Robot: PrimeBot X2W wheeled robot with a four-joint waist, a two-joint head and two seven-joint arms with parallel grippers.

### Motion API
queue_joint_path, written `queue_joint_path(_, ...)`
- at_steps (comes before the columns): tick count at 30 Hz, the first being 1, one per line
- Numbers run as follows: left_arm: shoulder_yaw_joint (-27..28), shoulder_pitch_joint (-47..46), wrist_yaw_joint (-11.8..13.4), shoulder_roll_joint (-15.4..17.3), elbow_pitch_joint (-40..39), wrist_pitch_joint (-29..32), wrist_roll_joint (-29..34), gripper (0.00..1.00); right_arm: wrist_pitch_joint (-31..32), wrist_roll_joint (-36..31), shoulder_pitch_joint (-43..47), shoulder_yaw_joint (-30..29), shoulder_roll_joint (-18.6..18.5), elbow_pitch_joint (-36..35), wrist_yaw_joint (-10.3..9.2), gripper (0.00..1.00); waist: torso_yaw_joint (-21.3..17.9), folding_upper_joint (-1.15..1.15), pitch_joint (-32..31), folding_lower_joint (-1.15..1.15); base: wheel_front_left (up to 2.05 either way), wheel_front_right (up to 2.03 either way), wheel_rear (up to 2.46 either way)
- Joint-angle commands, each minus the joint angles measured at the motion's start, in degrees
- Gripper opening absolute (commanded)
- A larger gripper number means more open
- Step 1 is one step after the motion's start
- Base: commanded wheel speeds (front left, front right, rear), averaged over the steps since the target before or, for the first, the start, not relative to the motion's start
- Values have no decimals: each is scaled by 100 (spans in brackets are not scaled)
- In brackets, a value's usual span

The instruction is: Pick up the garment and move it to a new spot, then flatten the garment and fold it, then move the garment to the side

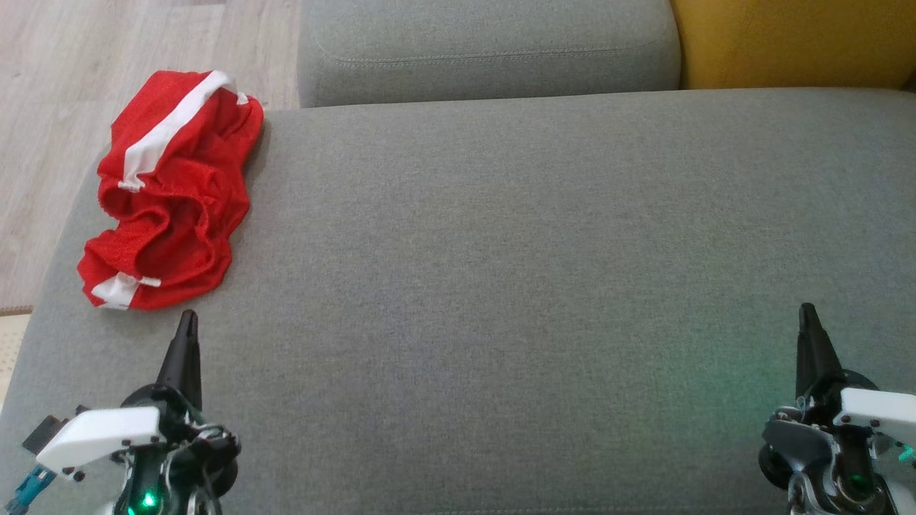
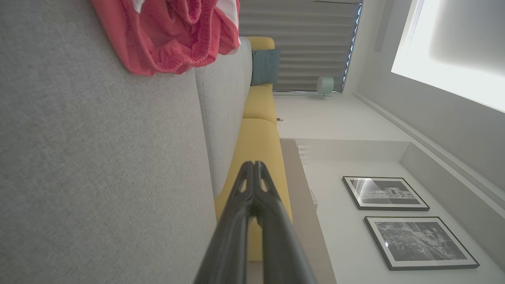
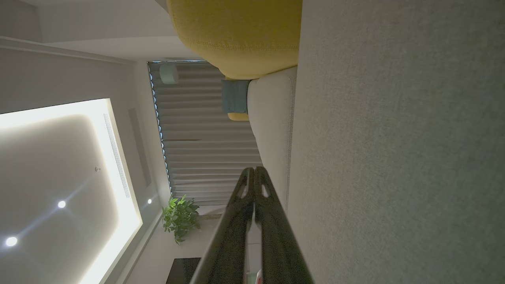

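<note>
While my left claw [image 1: 187, 318] and right claw [image 1: 807, 311] hover pinched shut and empty, the crumpled red garment [image 1: 172, 193] lies at the far-left corner of the grey cushion [image 1: 501, 286], its long axis running away from me, wooden floor [image 1: 43, 107] beyond, yellow cushion [image 1: 787, 43] far right.

Red mesh-like garment [image 1: 172, 193], matt woven grey cushion [image 1: 501, 286]

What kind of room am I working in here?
Most likely a home living room: a grey sofa seat beside a yellow cushion, framed pictures on the wall, and a potted plant.
</note>
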Motion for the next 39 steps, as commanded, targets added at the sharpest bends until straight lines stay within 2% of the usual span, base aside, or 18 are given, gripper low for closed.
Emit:
queue_joint_path(1,200,-304,-42,53,-200,43,65,0,31,42,-312,119,-29,-217,-5,0,0,0,0,0,0,0,0)
queue_joint_path(39,200,-304,-42,53,-200,43,65,0,31,43,-312,119,-29,-217,-5,0,0,0,0,0,0,0,0)
